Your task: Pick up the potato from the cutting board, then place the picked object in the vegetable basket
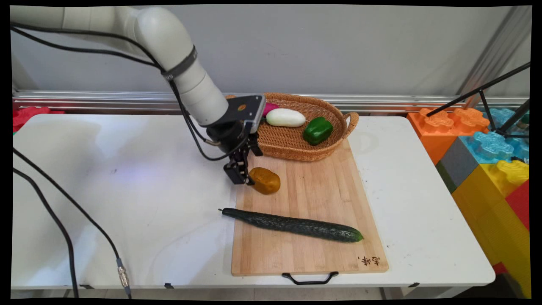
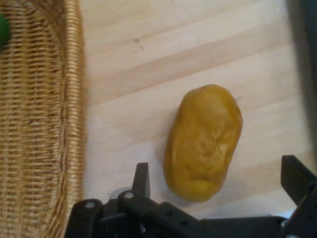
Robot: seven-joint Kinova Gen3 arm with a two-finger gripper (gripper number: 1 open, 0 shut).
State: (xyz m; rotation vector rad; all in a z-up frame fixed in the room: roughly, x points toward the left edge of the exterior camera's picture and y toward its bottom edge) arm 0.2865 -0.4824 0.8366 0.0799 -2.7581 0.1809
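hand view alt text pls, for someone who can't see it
A yellow-brown potato lies on a light wooden cutting board, between the two spread black fingers of the open gripper rising from the bottom edge. A woven wicker basket fills the left side of the picture, with a bit of something green at its top left corner.

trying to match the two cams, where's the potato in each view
Main view: potato at the cutting board's far left, right beside the gripper.
Hand view: potato centre-right, between the open fingers.
Shared landmark: wicker basket, at the hand view's left edge.
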